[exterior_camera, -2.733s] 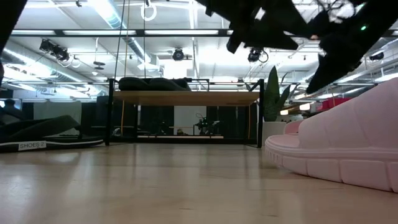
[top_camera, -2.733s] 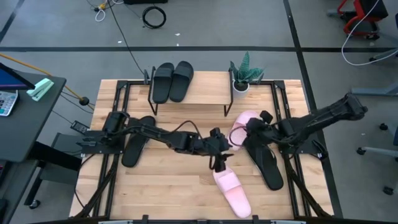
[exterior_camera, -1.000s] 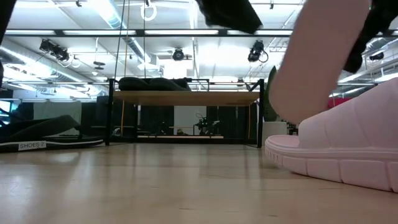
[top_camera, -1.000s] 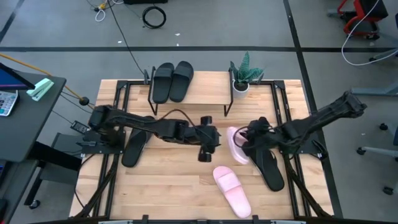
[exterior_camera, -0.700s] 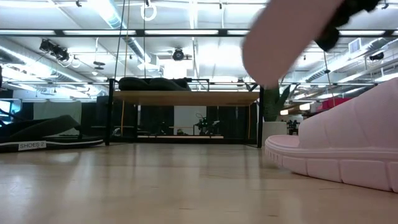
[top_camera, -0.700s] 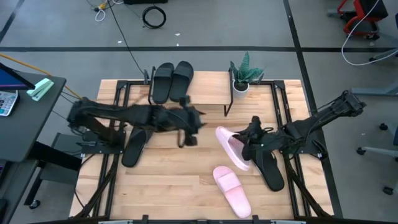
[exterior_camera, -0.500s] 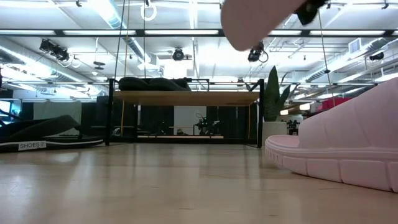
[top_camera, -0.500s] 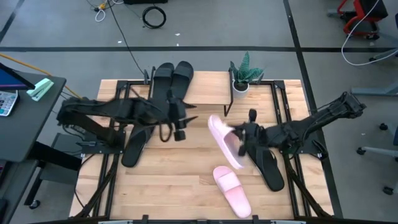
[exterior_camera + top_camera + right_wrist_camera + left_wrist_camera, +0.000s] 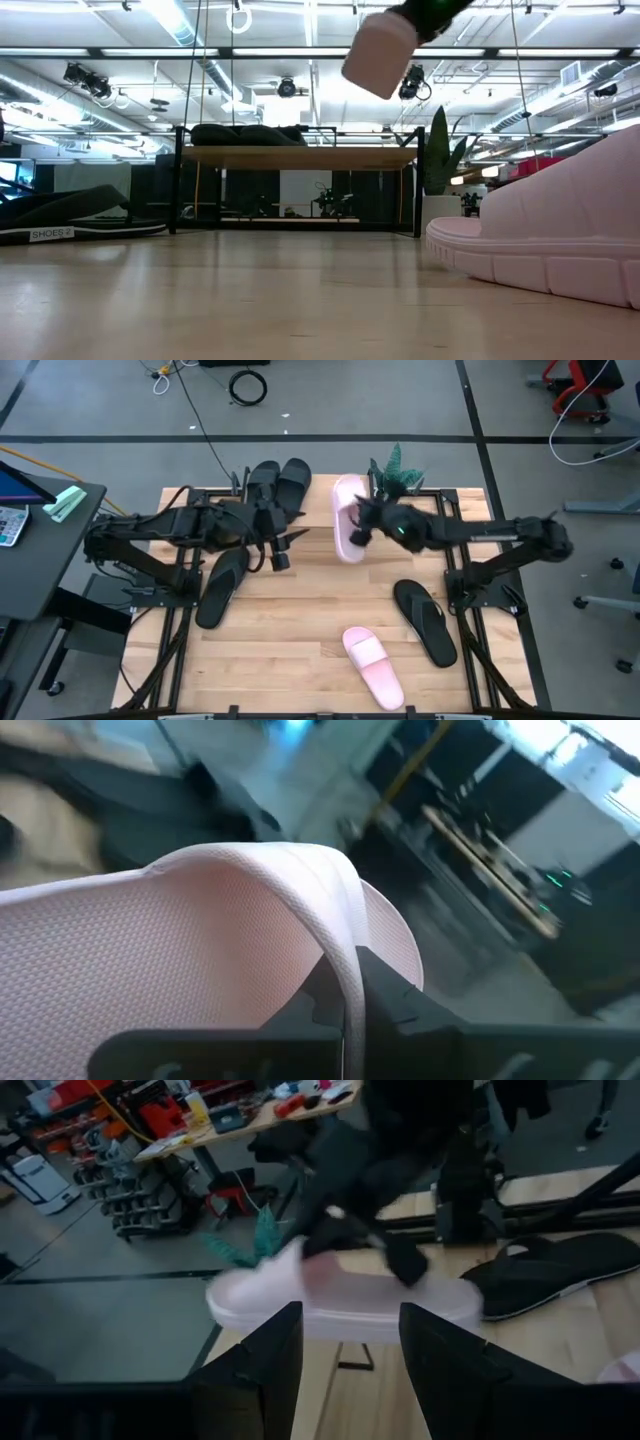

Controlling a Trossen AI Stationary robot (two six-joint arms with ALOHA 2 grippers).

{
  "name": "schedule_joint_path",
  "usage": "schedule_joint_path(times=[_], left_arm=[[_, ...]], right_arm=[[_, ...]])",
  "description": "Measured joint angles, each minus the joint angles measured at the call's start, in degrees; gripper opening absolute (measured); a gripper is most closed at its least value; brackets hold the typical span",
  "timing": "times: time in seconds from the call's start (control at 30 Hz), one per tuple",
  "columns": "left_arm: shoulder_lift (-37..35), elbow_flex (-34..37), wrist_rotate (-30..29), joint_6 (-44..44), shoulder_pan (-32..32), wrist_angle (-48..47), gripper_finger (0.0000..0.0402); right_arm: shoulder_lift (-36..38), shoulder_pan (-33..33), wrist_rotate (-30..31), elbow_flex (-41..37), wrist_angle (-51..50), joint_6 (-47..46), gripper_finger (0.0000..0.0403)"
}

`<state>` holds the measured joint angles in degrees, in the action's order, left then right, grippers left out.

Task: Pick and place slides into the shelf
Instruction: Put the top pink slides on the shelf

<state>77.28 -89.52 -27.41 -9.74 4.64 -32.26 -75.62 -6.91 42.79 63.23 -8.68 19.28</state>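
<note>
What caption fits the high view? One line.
Right gripper carries a pink slide over the shelf beside two black slides.

The right hand [image 9: 362,518] holds a pink slide [image 9: 347,518] over the shelf [image 9: 322,508].

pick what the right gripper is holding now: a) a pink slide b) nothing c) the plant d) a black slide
a: the right gripper is shut on a pink slide, held in the air over the shelf beside the two black slides already on it.
</note>
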Motion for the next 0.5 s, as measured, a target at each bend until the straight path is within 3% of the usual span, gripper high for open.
schedule_joint_path(times=[0.2, 0.5], left_arm=[[0.00, 0.00, -0.01, -0.02, -1.66, -3.29, 0.0172], [-0.04, 0.00, -0.01, 1.25, -2.00, -10.31, 0.0172]], right_arm=[[-9.44, -8.58, -4.76, 12.43, -15.10, 0.54, 0.0009], [-18.37, -16.12, -4.99, 13.32, -16.36, 3.31, 0.0009]])
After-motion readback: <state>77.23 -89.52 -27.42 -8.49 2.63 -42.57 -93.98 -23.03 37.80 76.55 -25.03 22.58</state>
